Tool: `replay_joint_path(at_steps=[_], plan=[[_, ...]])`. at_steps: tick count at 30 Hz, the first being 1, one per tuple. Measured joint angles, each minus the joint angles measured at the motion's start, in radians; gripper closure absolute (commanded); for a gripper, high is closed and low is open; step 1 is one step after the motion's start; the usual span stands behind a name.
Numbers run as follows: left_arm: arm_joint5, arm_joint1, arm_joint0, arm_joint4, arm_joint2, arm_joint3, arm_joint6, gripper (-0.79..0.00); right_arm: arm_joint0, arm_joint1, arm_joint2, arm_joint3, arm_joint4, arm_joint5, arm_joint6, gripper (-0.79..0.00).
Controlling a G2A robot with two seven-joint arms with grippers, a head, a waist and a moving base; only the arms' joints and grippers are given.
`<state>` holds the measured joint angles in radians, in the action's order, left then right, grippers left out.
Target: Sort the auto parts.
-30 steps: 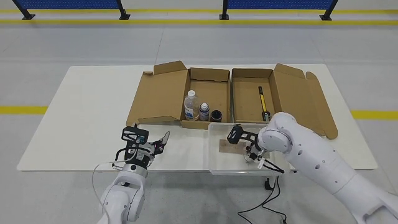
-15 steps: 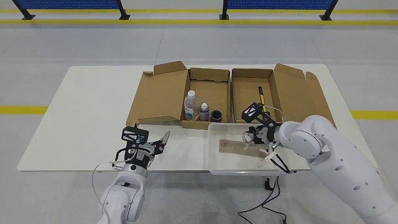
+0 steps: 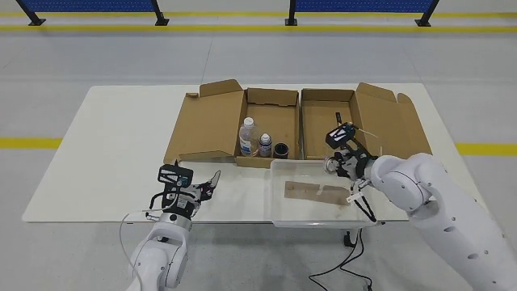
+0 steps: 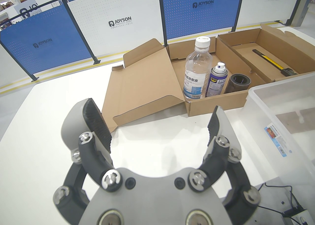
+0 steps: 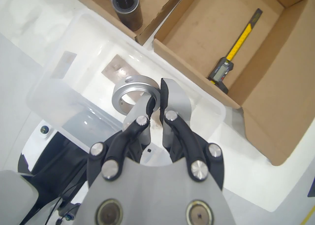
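Your right gripper (image 5: 156,99) pinches the metal ring (image 5: 137,80) by its rim above the clear bin (image 5: 137,46); left gripper (image 4: 154,110) gapes wide, empty. Bottle (image 4: 196,73), spray can (image 4: 217,80) and black sleeve (image 4: 238,83) sit in the left box (image 4: 177,63), caliper (image 5: 221,70) in the right box (image 5: 204,26); only the ring looks unsorted.

Glossy white arms (image 3: 440,202) carry the left gripper (image 4: 153,112) and right gripper (image 5: 157,97), both with silver plates, black linkages (round silver screws) and ribbed black pads (image 4: 97,122).
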<state>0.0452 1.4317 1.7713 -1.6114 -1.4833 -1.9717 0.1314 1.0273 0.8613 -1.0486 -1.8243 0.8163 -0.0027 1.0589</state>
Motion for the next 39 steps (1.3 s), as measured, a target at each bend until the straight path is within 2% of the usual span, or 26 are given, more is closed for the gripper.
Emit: replay_joint_path(at_steps=[5, 9, 18, 25, 27, 28, 32, 37, 38, 39], plan=[[0.0, 0.0, 0.0, 0.0, 0.0, 0.0, 0.0, -0.785, -0.076, 0.013, 0.013, 0.06, 0.101, 0.07, 0.027, 0.0], [0.0, 0.0, 0.0, 0.0, 0.0, 0.0, 0.0, -0.785, -0.165, 0.036, 0.056, 0.17, 0.128, 0.084, 0.041, 0.0], [0.0, 0.0, 0.0, 0.0, 0.0, 0.0, 0.0, -0.785, -0.342, 0.12, 0.209, 0.515, 0.066, 0.066, 0.015, 0.0], [0.0, 0.0, 0.0, 0.0, 0.0, 0.0, 0.0, -0.785, -0.43, 0.193, 0.306, 0.739, -0.029, 0.024, -0.025, 0.0], [0.0, 0.0, 0.0, 0.0, 0.0, 0.0, 0.0, -0.785, -0.449, 0.213, 0.328, 0.794, -0.049, 0.012, -0.04, -0.08], [0.0, 0.0, 0.0, 0.0, 0.0, 0.0, 0.0, -0.785, -0.457, 0.221, 0.336, 0.815, -0.058, 0.005, -0.045, -0.157], [0.0, 0.0, 0.0, 0.0, 0.0, 0.0, 0.0, -0.785, -0.49, 0.253, 0.37, 0.891, -0.07, -0.028, -0.054, -0.271], [0.0, 0.0, 0.0, 0.0, 0.0, 0.0, 0.0, -0.785, -0.522, 0.285, 0.394, 0.951, -0.081, -0.055, -0.073, -0.357], [0.0, 0.0, 0.0, 0.0, 0.0, 0.0, 0.0, -0.785, -0.526, 0.289, 0.397, 0.957, -0.082, -0.06, -0.076, -0.406], [0.0, 0.0, 0.0, 0.0, 0.0, 0.0, 0.0, -0.785, -0.53, 0.294, 0.398, 0.963, -0.084, -0.066, -0.084, -0.594]])
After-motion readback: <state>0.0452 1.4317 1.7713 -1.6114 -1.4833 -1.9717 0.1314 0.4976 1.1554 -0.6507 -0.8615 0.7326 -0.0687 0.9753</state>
